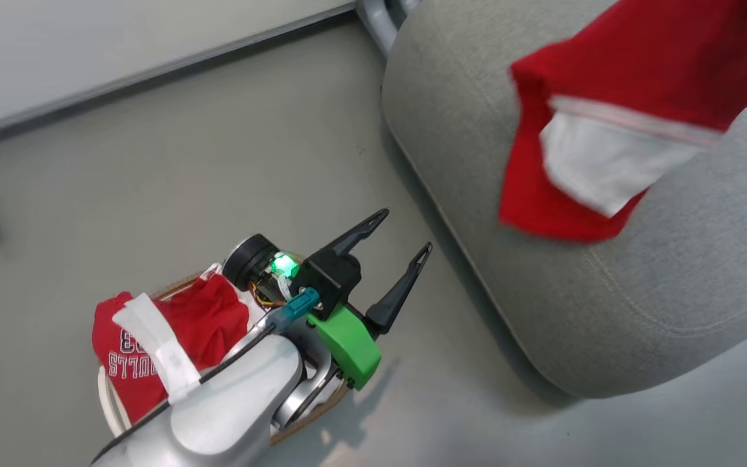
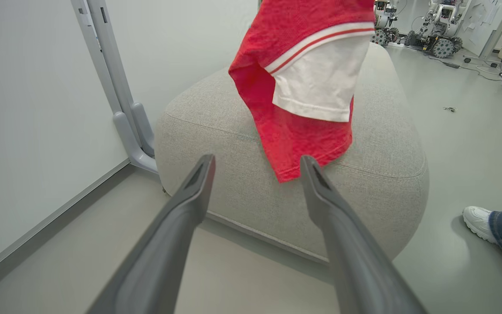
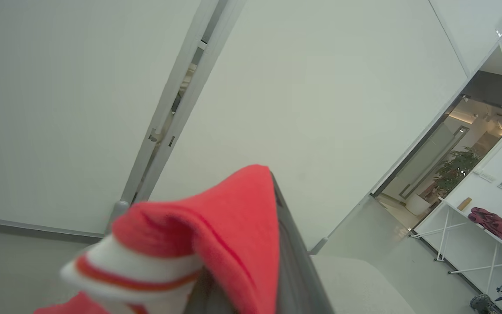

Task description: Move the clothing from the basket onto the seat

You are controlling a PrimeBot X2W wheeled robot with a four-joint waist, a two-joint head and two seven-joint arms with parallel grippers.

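Right gripper (image 3: 273, 226) has a red garment (image 3: 233, 218) with a white panel and striped trim bunched over its dark fingers. It's pinched shut on it as far as I can judge, since the cloth dangles in the upper right of the head view, over the big grey fabric seat cushion (image 1: 672, 292). Can't tell if the hem touches it. Holding it high probably keeps the fabric from dragging on the edge.

Left gripper (image 1: 404, 230), lower middle, is spread wide with nothing in it, its fingers just right of the oval white plastic basket (image 1: 106, 395) with the brown woven rim at lower left, likely ready for the next grab. A red BULLS jersey (image 1: 133, 363) lies in there, so I'd call the job partway.
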